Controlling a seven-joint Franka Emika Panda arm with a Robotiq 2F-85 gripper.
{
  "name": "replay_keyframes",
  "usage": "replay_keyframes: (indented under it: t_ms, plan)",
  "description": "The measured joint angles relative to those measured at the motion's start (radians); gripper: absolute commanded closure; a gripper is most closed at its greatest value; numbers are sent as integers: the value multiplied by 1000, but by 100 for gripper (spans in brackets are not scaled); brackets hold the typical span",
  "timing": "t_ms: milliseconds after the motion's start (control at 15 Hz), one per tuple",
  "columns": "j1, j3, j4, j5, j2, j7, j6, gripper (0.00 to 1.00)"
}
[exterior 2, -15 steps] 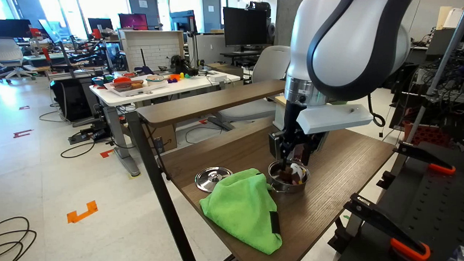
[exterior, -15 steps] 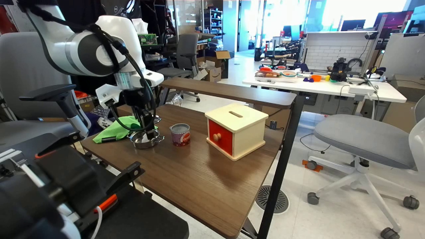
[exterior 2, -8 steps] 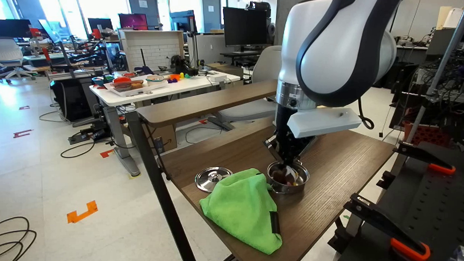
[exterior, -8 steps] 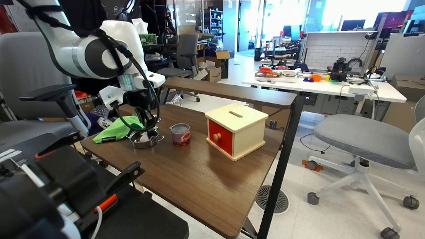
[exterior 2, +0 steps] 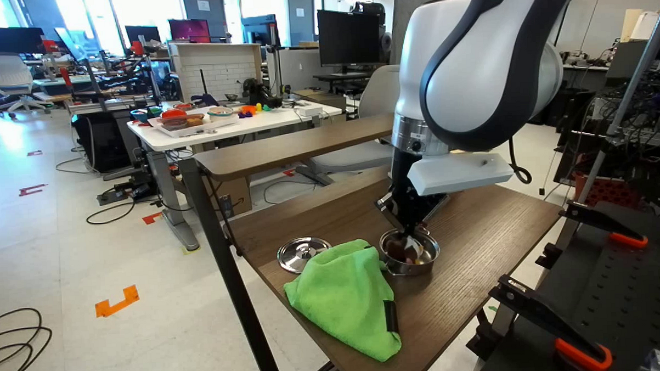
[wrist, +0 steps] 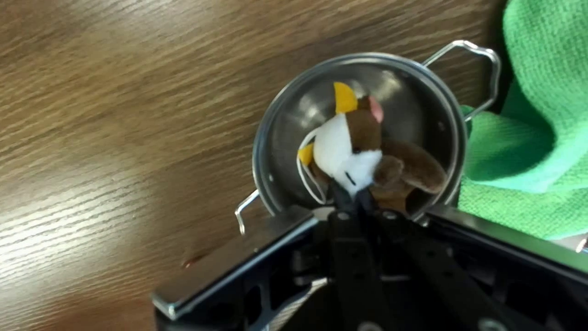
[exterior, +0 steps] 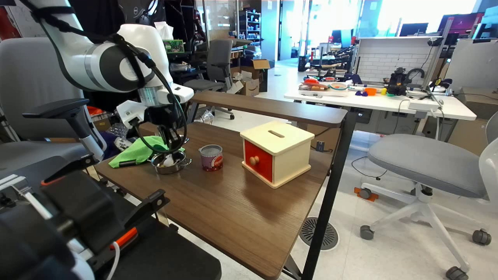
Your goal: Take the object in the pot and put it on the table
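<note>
Here's the gripper (wrist: 353, 198), jaws clenched on the plush cow's (wrist: 358, 138) muzzle, down inside the steel pot (wrist: 411, 110)!

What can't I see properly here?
Part of the toy: wrist view, hidden behind the end effector.
Part of the cloth: wrist view, cut off by the right edge.
Writing on the can: in an exterior view, too small to read.
Inside the box: in an exterior view, hidden behind its drawer.

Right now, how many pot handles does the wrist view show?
2: one handle beside the green cloth, the other handle across the pot, partly hidden behind the gripper.
</note>
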Motion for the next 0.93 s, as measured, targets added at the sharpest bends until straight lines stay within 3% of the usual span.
replay_keyframes:
  t_ms: [267, 533, 733, 933]
  plan:
    - [-10, 34, -59, 29, -90, -20, -1, 99]
    - [-33, 55, -181, 50, -278, -44, -2, 99]
    - [-58, 14, -259, 44, -407, -50, -4, 99]
    - [-93, -78, -305, -14, -483, -49, -4, 99]
